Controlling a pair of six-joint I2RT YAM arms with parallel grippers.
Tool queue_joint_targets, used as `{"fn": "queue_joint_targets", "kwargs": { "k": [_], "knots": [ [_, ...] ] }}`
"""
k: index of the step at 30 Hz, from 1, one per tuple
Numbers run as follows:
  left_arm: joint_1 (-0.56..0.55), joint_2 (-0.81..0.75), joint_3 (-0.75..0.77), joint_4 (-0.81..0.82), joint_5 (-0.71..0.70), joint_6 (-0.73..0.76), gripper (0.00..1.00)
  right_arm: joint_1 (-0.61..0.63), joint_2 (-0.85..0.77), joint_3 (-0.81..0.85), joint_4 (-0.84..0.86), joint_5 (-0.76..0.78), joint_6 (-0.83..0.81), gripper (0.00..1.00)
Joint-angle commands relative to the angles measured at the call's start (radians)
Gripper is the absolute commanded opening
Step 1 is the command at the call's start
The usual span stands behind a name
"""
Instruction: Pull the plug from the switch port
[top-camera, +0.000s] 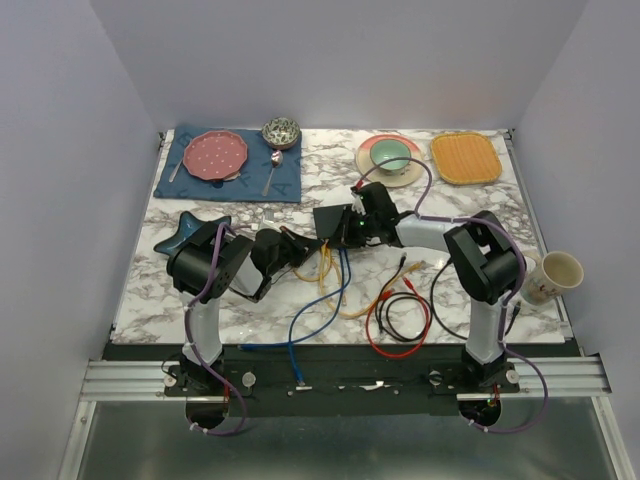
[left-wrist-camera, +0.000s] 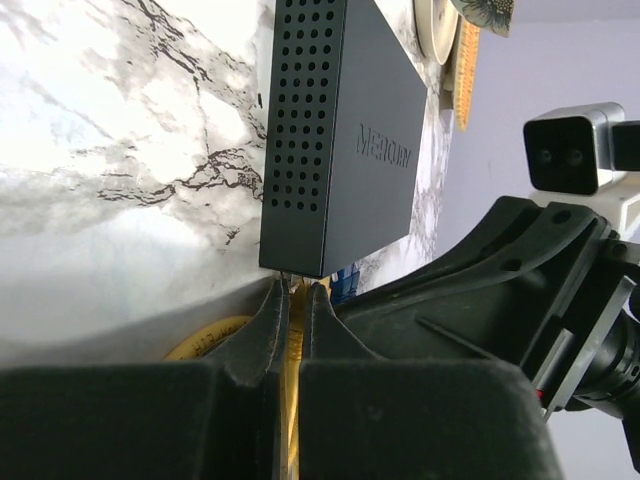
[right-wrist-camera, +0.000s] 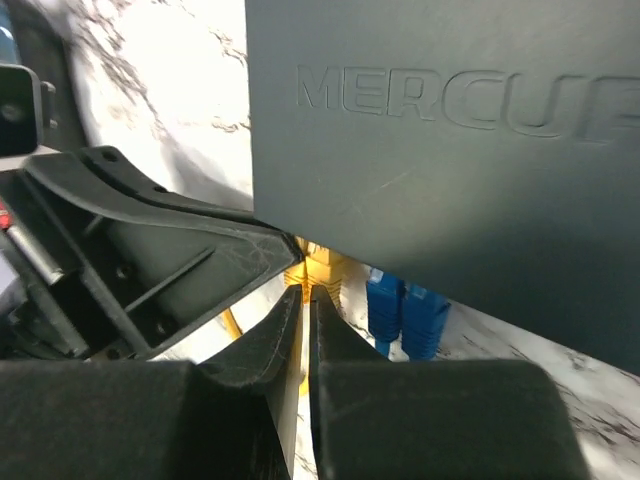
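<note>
The switch (top-camera: 330, 221) is a flat matte-black box in the middle of the marble table, seen close up in the left wrist view (left-wrist-camera: 340, 130) and the right wrist view (right-wrist-camera: 450, 150). A yellow plug (right-wrist-camera: 325, 268) sits in its port edge beside two blue plugs (right-wrist-camera: 405, 310). My left gripper (left-wrist-camera: 295, 292) is shut on the yellow plug, its tips right against the switch, and the yellow cable (left-wrist-camera: 290, 400) runs back between the fingers. My right gripper (right-wrist-camera: 305, 296) is shut with only a thin slit, its tips just short of the yellow plug and under the switch's edge.
A dark blue star dish (top-camera: 185, 232) lies by the left arm. Blue (top-camera: 310, 320), yellow, red and black cables (top-camera: 400, 318) sprawl in front. At the back are a blue placemat (top-camera: 195, 180) with a pink plate, a green bowl (top-camera: 390, 155) and an orange mat (top-camera: 465, 158). A mug is far right.
</note>
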Motion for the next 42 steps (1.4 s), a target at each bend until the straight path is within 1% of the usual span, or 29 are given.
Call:
{"fn": "queue_joint_targets", "kwargs": {
  "k": [1,6,10,13,15,16,18,19,20,22,23,24,25,26,27,29,31,32,33,34,35,37,38,41,42],
  "knots": [
    [-0.010,0.016,-0.027,-0.042,0.038,0.012,0.00,0.003,0.071,0.070,-0.092,0.028,-0.023,0.15],
    [-0.010,-0.057,-0.070,-0.080,0.075,0.020,0.00,0.000,0.106,0.150,-0.134,0.059,-0.026,0.14],
    [-0.010,-0.149,-0.110,-0.192,0.084,0.078,0.00,-0.002,0.118,0.173,-0.141,0.065,-0.020,0.14],
    [-0.009,-0.226,-0.153,-0.227,0.055,0.103,0.00,-0.002,0.097,0.146,-0.122,0.074,-0.014,0.14],
    [-0.009,-0.303,-0.159,-0.262,0.029,0.121,0.00,-0.003,0.031,0.100,-0.079,0.100,-0.017,0.14],
    [-0.007,-0.330,-0.153,-0.332,0.005,0.144,0.02,-0.003,0.007,0.078,-0.042,0.119,-0.018,0.14],
    [-0.007,-0.422,-0.117,-0.442,-0.035,0.167,0.23,-0.011,-0.047,0.054,-0.040,0.154,-0.034,0.15],
    [-0.007,-0.452,-0.106,-0.545,-0.074,0.187,0.32,-0.014,-0.063,0.049,-0.040,0.162,-0.038,0.16],
    [-0.007,-0.503,-0.100,-0.577,-0.092,0.192,0.42,-0.019,-0.073,0.044,-0.040,0.172,-0.046,0.16],
    [-0.007,-0.554,-0.119,-0.620,-0.127,0.181,0.48,-0.036,-0.086,0.037,-0.043,0.182,-0.047,0.18],
    [-0.007,-0.603,-0.127,-0.634,-0.157,0.169,0.53,-0.045,-0.084,0.037,-0.043,0.180,-0.041,0.18],
    [-0.007,-0.625,-0.129,-0.655,-0.174,0.167,0.56,-0.052,-0.081,0.037,-0.043,0.177,-0.035,0.18],
    [-0.006,-0.645,-0.121,-0.716,-0.183,0.167,0.60,-0.066,-0.066,0.041,-0.043,0.171,-0.029,0.19],
    [-0.006,-0.669,-0.110,-0.741,-0.195,0.176,0.70,-0.072,-0.054,0.047,-0.043,0.162,-0.015,0.19],
    [-0.006,-0.674,-0.087,-0.759,-0.207,0.179,0.76,-0.080,-0.038,0.055,-0.043,0.142,-0.008,0.19],
    [-0.004,-0.659,-0.066,-0.764,-0.195,0.184,0.86,-0.098,0.021,0.087,-0.043,0.114,0.020,0.18],
    [-0.003,-0.622,-0.020,-0.728,-0.122,0.205,0.91,-0.109,0.067,0.126,-0.043,0.055,0.040,0.18],
    [-0.004,-0.567,0.003,-0.712,-0.088,0.212,0.89,-0.111,0.100,0.133,-0.043,0.042,0.058,0.17],
    [-0.003,-0.533,0.040,-0.686,-0.010,0.218,0.86,-0.109,0.114,0.139,-0.042,0.027,0.063,0.17],
    [-0.004,-0.500,0.054,-0.619,0.018,0.210,0.81,-0.109,0.123,0.143,-0.040,0.021,0.068,0.17],
    [-0.006,-0.437,0.062,-0.578,0.041,0.199,0.70,-0.111,0.132,0.144,-0.039,0.016,0.075,0.16],
    [-0.009,-0.382,0.066,-0.470,0.058,0.158,0.61,-0.111,0.147,0.146,-0.039,0.010,0.075,0.16],
    [-0.009,-0.333,0.066,-0.444,0.061,0.144,0.54,-0.112,0.150,0.143,-0.039,0.011,0.072,0.16],
    [-0.010,-0.259,0.065,-0.363,0.072,0.118,0.44,-0.112,0.147,0.135,-0.040,0.015,0.063,0.15],
    [-0.010,-0.245,0.059,-0.347,0.073,0.112,0.43,-0.114,0.146,0.130,-0.040,0.016,0.060,0.15]
  ]
}}
